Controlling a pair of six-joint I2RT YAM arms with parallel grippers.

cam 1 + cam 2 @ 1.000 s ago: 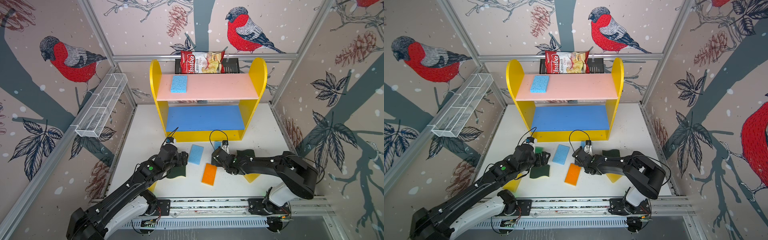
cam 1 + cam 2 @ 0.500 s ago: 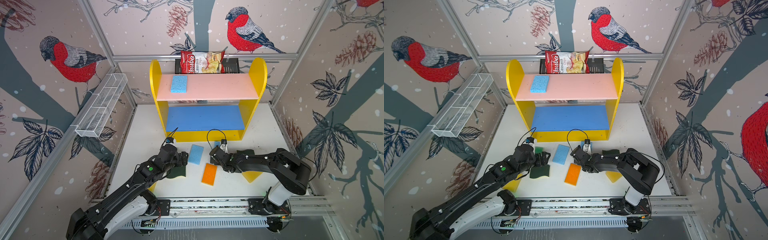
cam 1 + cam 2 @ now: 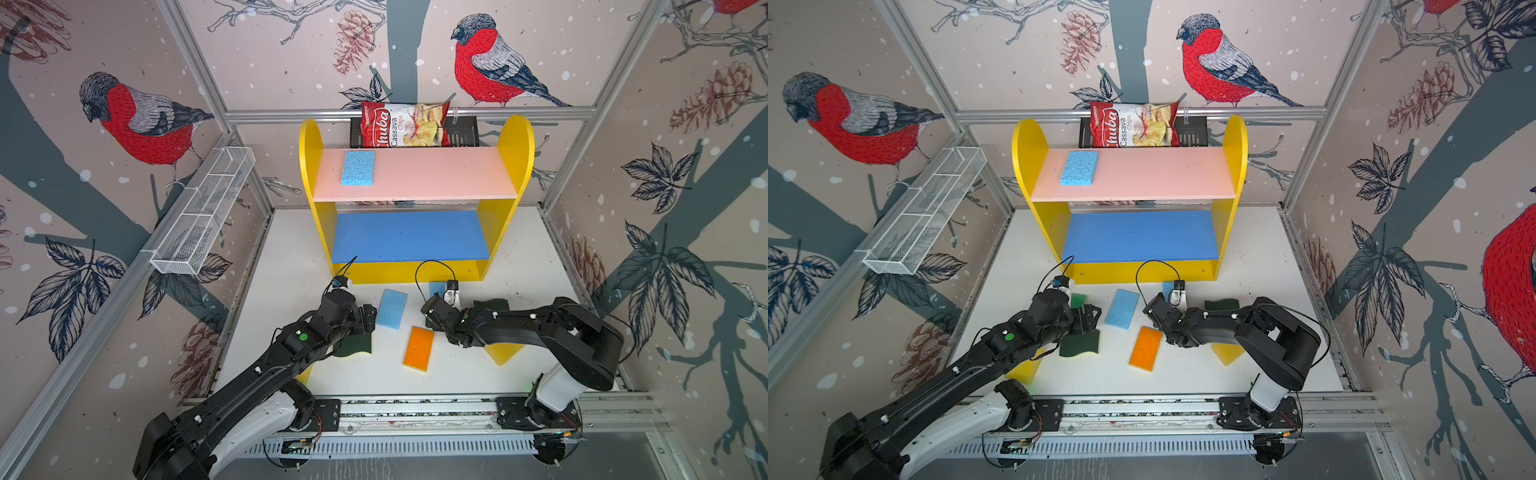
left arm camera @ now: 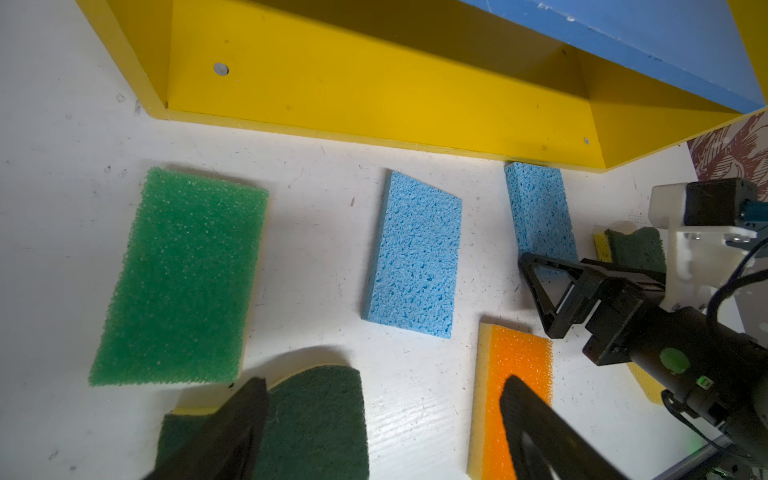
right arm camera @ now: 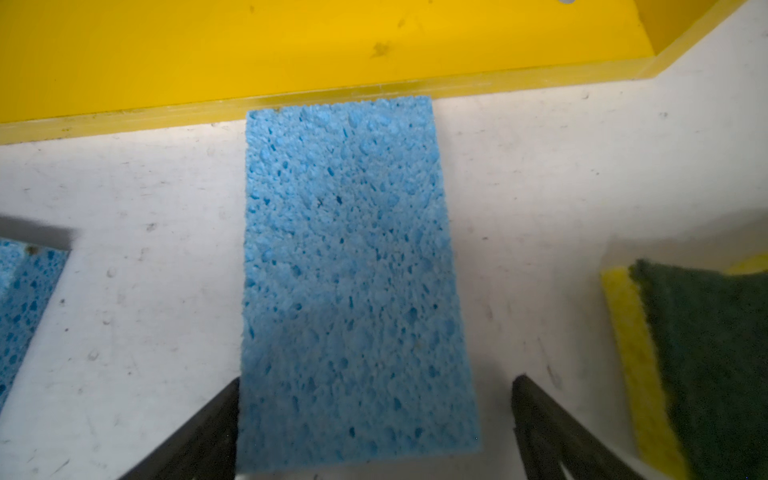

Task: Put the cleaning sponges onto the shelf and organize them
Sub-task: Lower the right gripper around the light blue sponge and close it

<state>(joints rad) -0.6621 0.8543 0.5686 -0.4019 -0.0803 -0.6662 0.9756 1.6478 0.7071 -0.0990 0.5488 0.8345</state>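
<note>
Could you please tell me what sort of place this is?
Probably a robot test cell, not a real home: two arms on a rail, bird-print panels in an aluminium frame, and a shelf and sponges.

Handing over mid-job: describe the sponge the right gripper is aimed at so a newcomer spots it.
Find the shelf. On the table before its yellow base lies a light blue sponge, one short end against the base's edge, framed by the open right gripper. The other loose blue sponge lies tilted, clear of the shelf; the third sits on the pink board.
</note>
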